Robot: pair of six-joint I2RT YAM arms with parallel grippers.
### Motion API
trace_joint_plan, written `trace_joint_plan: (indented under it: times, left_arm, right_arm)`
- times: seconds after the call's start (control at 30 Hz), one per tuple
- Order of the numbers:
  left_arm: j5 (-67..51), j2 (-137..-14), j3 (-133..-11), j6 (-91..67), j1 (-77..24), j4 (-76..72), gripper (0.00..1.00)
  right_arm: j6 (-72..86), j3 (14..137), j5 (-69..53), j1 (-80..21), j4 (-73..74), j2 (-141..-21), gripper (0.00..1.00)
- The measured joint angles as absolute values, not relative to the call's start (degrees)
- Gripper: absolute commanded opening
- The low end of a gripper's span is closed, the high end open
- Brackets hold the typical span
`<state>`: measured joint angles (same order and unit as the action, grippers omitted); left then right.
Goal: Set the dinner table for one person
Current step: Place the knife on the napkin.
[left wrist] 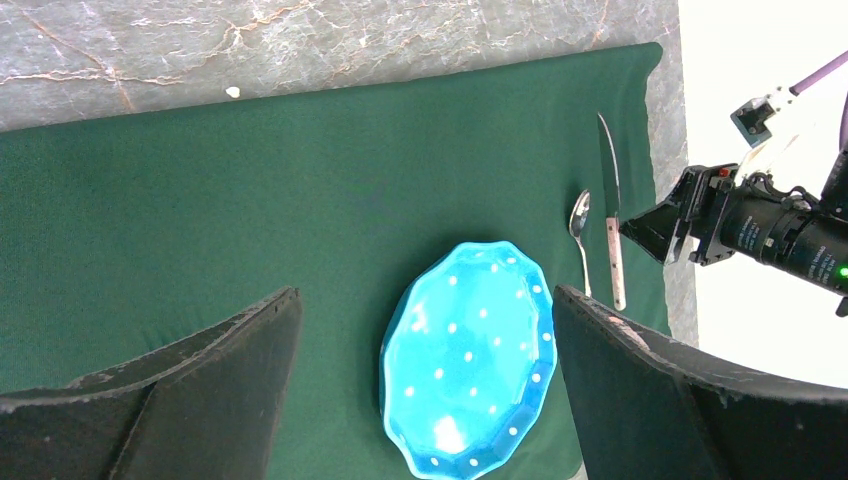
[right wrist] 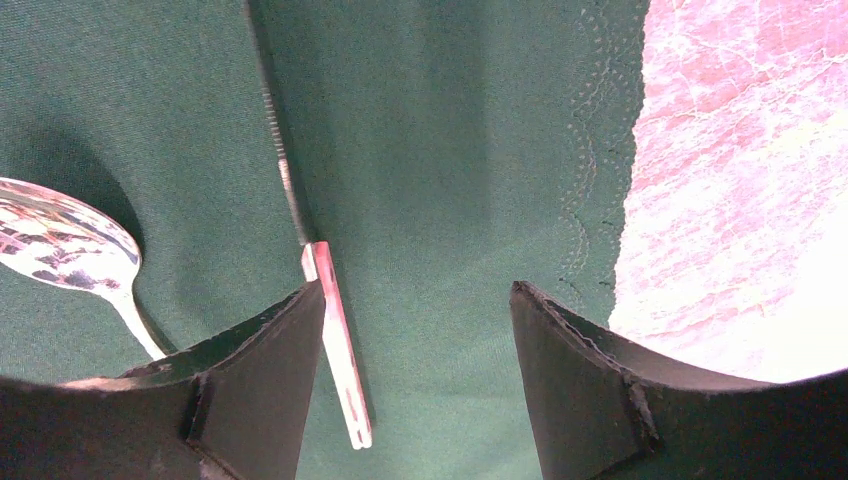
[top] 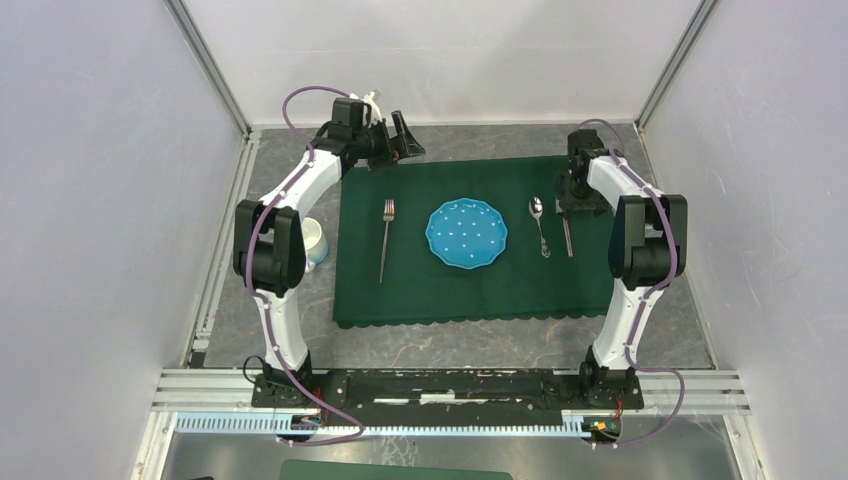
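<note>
The dinner table (top: 450,345) is draped across the middle with a green cloth (top: 420,285), and a white mug (top: 314,243) is set on the bare stone at the left.

Dark green scallop-edged cloth (top: 450,290) is spread on the dark-grey stone-look dinner table (top: 480,340). Blue white-dotted scalloped plate (top: 466,234) is set at cloth centre. Silver metal fork (top: 386,240) is laid left of plate. Silver metal spoon (top: 540,225) is placed right of plate, with silver table knife (top: 567,236) just right of spoon. White ceramic mug (top: 314,243) is stood on table, left of cloth.
</note>
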<state>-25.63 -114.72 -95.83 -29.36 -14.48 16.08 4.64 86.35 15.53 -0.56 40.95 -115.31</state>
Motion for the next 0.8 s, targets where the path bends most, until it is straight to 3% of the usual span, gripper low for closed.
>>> trace_joint_plan:
  times: [0.8]
  left_arm:
    - [-25.65,-114.72,-95.22,-29.36,-14.48,15.59,1.0]
  right_arm:
    - [4.95,89.36,13.58,-0.58,41.56,-115.57,0.74]
